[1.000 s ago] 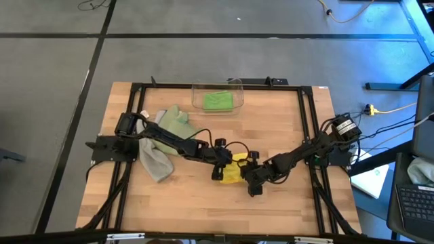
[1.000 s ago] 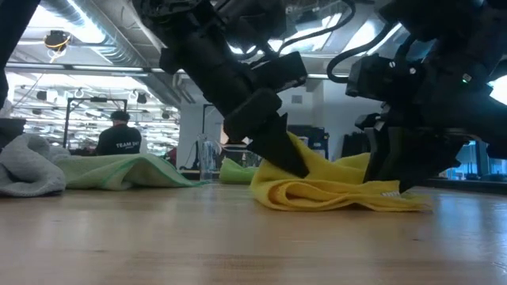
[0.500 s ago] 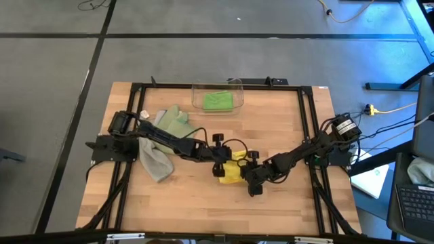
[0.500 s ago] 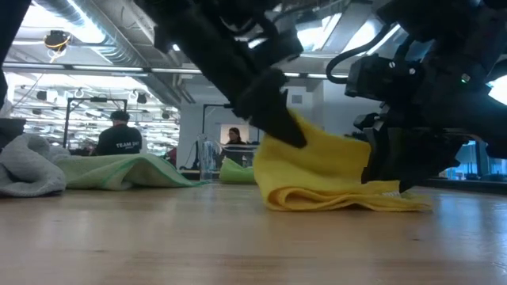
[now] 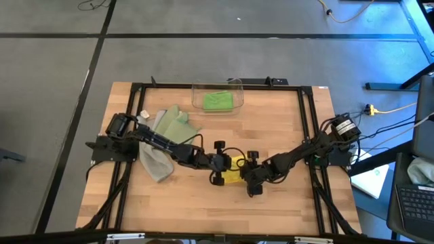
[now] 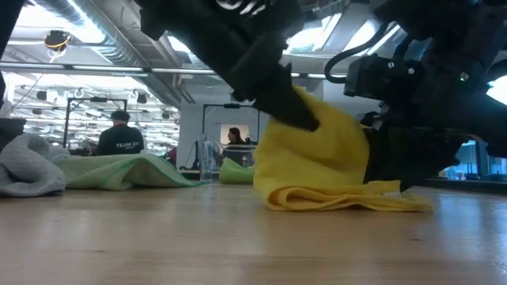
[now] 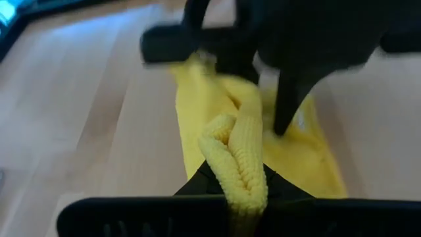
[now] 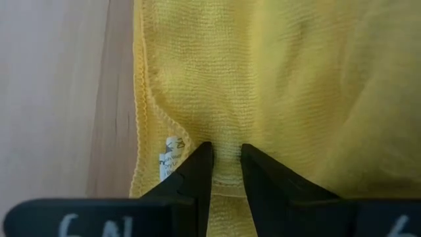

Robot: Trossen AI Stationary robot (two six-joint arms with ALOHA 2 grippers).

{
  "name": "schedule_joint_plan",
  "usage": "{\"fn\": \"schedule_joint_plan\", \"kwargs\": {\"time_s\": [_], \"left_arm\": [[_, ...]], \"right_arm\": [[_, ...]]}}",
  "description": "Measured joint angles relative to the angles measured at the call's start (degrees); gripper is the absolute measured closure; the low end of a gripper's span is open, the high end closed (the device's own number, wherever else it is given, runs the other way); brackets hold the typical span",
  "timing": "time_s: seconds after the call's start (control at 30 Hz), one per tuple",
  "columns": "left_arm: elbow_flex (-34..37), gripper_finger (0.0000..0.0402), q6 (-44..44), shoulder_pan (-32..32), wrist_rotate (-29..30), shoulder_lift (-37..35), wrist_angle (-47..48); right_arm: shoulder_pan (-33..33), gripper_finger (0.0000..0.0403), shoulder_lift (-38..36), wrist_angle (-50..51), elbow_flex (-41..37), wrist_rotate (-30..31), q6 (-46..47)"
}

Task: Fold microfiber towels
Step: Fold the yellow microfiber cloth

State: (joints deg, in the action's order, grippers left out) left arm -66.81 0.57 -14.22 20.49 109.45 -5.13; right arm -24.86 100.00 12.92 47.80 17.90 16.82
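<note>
As left hand pinches, yellow towel (image 6: 317,170) upright

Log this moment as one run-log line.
step: folding yellow towel | left claw: shut on lifted towel edge | right claw: pinning towel edge on table | bright green towel: in clear bin

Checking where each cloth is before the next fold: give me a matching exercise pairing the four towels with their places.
Towels:
1. yellow towel
2. bright green towel
3. grey towel
4. pale sage towel

Places:
A. inside the clear bin
B. crumpled under the left arm
C. held by left gripper at table centre
D. between bin and grey towel

Pairs: 1-C, 2-A, 3-B, 4-D
</note>
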Motion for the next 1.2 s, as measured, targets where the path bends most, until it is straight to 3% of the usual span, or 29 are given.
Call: {"fn": "schedule_joint_plan", "kwargs": {"time_s": [0.2,0.37,0.57,0.67,0.77,0.87,1.03,1.2], "left_arm": [[0.0,0.0401,1.1,0.4,0.0,0.0,-0.8],[0.0,0.0401,0.1,1.0,0.1,0.0,0.0],[0.0,0.0401,-0.4,1.1,0.0,0.0,0.4],[0.0,0.0401,-0.4,1.1,0.0,0.0,0.7],[0.0,0.0401,-0.8,1.1,0.4,0.0,1.3],[0.0,0.0401,-2.7,1.2,3.9,0.0,1.7],[0.0,0.0401,-3.9,1.9,5.6,0.0,1.5],[0.0,0.0401,-4.5,2.9,5.6,0.0,1.2]], "right_arm": [[0.0,0.0315,0.2,6.0,4.3,0.4,-2.8],[-0.6,0.0315,0.2,9.6,9.5,5.2,-5.1],[-2.5,0.0316,0.1,3.9,11.8,11.6,-9.6],[-2.7,0.0334,0.1,-1.0,9.8,15.0,-9.1],[-2.7,0.0383,0.1,-2.7,7.7,15.5,-6.9],[-3.1,0.0394,0.0,-3.5,6.3,16.5,-0.5],[-5.8,0.0398,0.0,-5.2,3.6,18.0,20.0],[-6.9,0.0397,0.0,-5.3,2.5,26.9,42.1]]}}
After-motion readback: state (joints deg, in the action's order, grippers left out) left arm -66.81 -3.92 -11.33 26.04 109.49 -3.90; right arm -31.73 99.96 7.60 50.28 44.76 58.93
